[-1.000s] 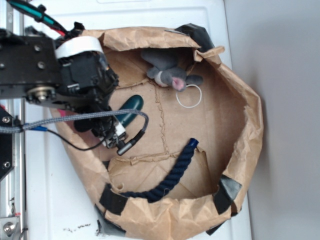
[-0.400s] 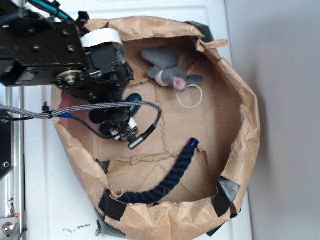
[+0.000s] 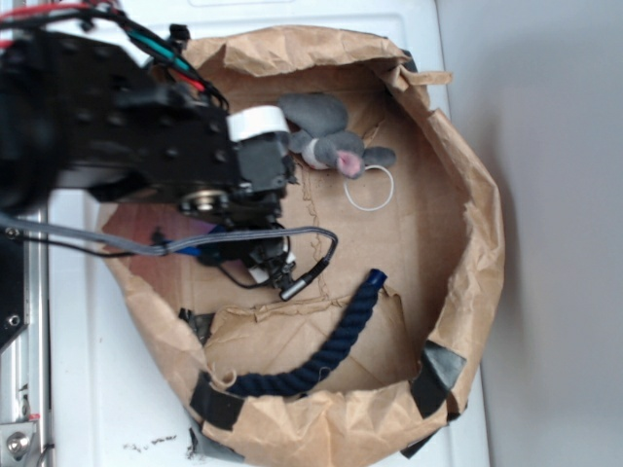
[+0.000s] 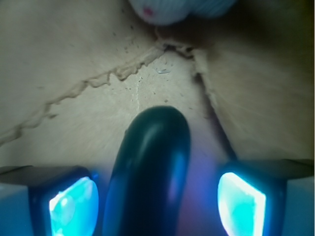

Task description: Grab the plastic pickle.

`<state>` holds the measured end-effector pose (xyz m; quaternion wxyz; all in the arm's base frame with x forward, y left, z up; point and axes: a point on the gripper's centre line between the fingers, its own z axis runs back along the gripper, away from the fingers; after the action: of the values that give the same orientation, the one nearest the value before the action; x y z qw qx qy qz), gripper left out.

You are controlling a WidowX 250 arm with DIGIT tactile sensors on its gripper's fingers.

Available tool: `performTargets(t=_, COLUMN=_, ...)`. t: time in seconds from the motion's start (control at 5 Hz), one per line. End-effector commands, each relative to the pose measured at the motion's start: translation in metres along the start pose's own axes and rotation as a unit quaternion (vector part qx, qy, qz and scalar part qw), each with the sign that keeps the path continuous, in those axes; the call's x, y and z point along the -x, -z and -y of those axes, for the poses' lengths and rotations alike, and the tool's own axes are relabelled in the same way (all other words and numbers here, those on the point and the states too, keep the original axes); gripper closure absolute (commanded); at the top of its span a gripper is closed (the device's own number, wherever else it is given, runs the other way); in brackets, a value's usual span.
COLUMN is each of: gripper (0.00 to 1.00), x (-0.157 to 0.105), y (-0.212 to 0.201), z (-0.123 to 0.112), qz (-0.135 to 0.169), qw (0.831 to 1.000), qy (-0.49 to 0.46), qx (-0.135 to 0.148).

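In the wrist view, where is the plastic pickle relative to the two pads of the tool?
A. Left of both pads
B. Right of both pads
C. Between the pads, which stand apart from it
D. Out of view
C: the plastic pickle lies between the two glowing pads, with gaps on both sides.

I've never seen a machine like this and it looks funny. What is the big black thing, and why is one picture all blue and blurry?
The big black thing is a robot arm, seen from above. It reaches into a torn brown paper bag holding a grey toy mouse, a white ring and a dark blue rope. The blurry picture comes from a small camera on the arm's gripper. The two glowing blue pads are its fingers, open on either side of the plastic pickle, not squeezing it yet.
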<state>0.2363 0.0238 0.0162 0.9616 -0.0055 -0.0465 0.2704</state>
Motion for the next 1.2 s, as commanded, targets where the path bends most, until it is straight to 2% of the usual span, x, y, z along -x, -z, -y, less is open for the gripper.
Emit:
performTargets(t=0.0, gripper=1.00, x=-0.014, y=0.006, z=-0.002, qz=0.029, qw=0.999, qy=0.002, qx=0.024)
performTargets(t=0.4, gripper=1.00, x=-0.025, y=0.004, z=-0.002, qz=0.039, qw=0.999, qy=-0.011, qx=0.021)
performTargets(t=0.6, gripper=1.00, x=-0.032, y=-0.013, z=0.005, qz=0.053, qw=0.998, qy=0.011, qx=0.017)
performTargets(t=0.8, gripper=1.00, x=-0.047, y=-0.055, z=0.011, qz=0.053, qw=0.998, qy=0.007, qx=0.033)
performTargets(t=1.0, gripper=1.00, x=-0.046, y=-0.098, z=0.013, qz=0.059, qw=0.998, qy=-0.011, qx=-0.010)
